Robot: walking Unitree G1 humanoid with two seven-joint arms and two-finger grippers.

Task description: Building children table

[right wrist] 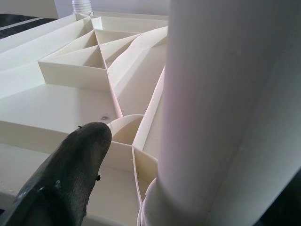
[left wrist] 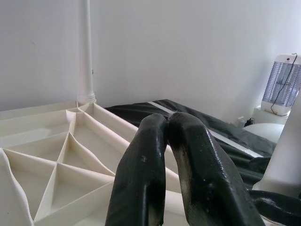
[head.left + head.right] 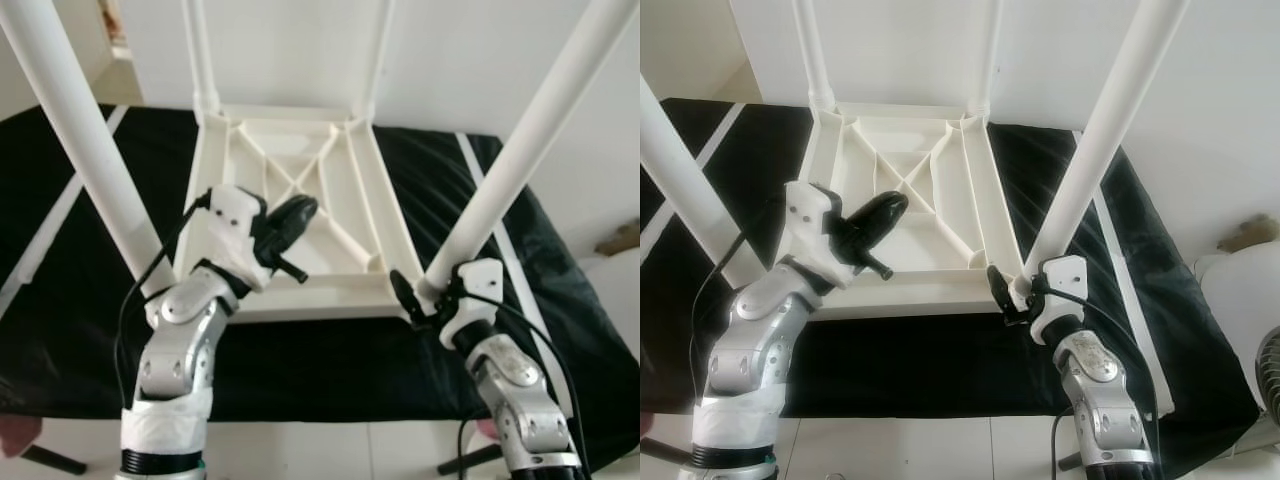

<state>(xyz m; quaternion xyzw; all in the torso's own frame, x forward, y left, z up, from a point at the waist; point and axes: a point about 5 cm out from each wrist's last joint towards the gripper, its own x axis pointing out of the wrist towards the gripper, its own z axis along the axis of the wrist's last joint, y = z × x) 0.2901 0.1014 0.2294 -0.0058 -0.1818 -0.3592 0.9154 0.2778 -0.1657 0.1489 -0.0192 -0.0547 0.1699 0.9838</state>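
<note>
Lying upside down on a black cloth-covered surface [image 3: 330, 380] was the white moulded-plastic children's table top [image 3: 290, 195], its ribbed underside facing up. Four white round plastic legs stood up from its corners: near-left leg [image 3: 85, 140], near-right leg [image 3: 530, 145], two far legs [image 3: 200, 60] at the wall side of the top.

Right gripper [image 3: 1012, 290] sat at the near-right corner of the table top, its black fingers either side of the base of the near-right leg; right wrist view showed one finger [image 1: 70, 174] just beside the leg socket. The fingers appeared open around the leg, with a gap on the visible side; contact on the hidden side could not be confirmed.

Left gripper [image 3: 290, 225] hovered above the near-left part of the table top, over the ribs, fingers pressed together and holding nothing (left wrist view).

Judgement: the plastic looked light and stiff, with smooth, likely slippery legs. Best hold is low on a leg, near its socket, where leverage on the joint is smallest. The ribs also offer edges to brace against. All four legs seated; task looked nearly complete.
</note>
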